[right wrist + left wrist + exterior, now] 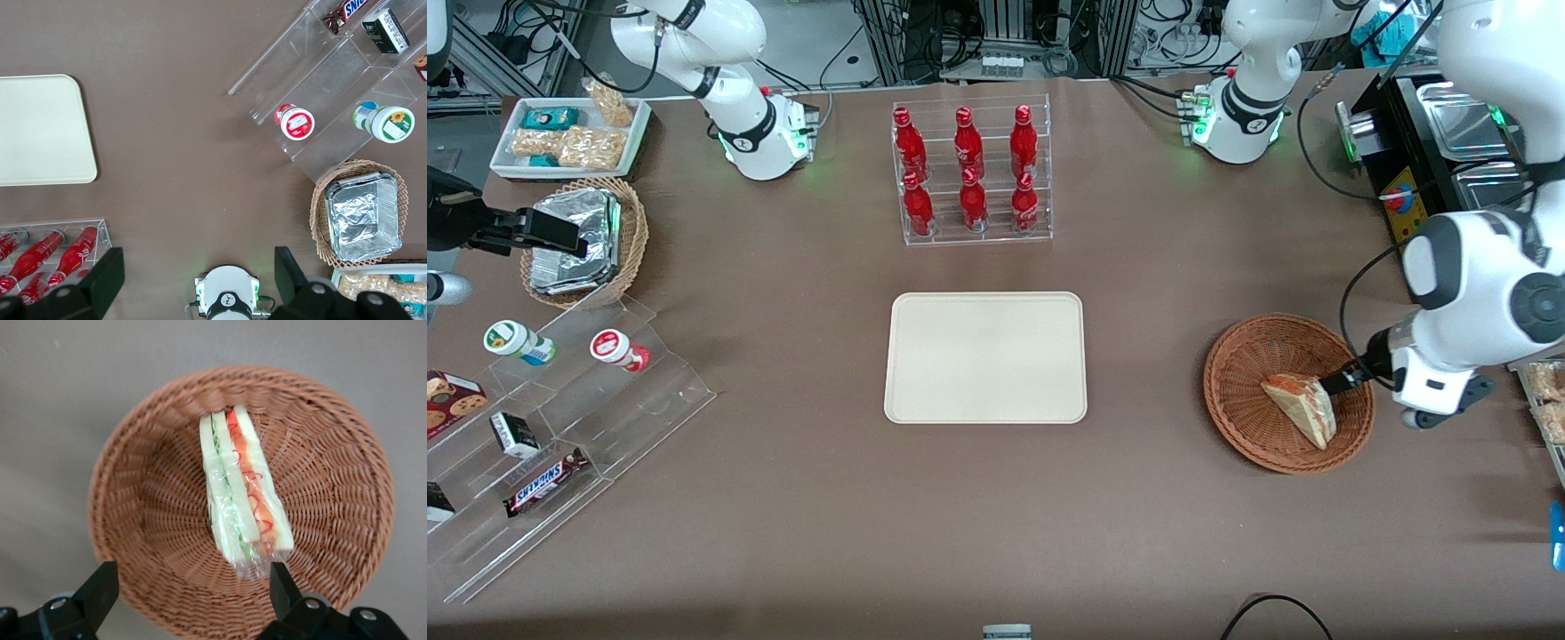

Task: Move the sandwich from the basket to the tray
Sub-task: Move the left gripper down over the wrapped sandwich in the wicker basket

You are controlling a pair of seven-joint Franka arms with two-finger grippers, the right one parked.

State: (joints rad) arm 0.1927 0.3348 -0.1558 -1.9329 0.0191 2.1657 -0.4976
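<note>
Tool hangs high over the basket, fingers spread wide — both tips well above the sandwich, which lies in the basket, well apart from the tray.

Only "SNICKERS" can be read, on a brown candy bar lying in the clear stepped stand, well apart from the left arm's jaws.

A small triangular wedge sandwich of pale bread is lying in the round reddish-brown wicker basket toward the working arm's end of the brown bench. The left arm's black hand is reaching over the basket's rim, not touching the sandwich. The large flat cream-beige rectangular tray is sitting well apart, mid-bench.
</note>
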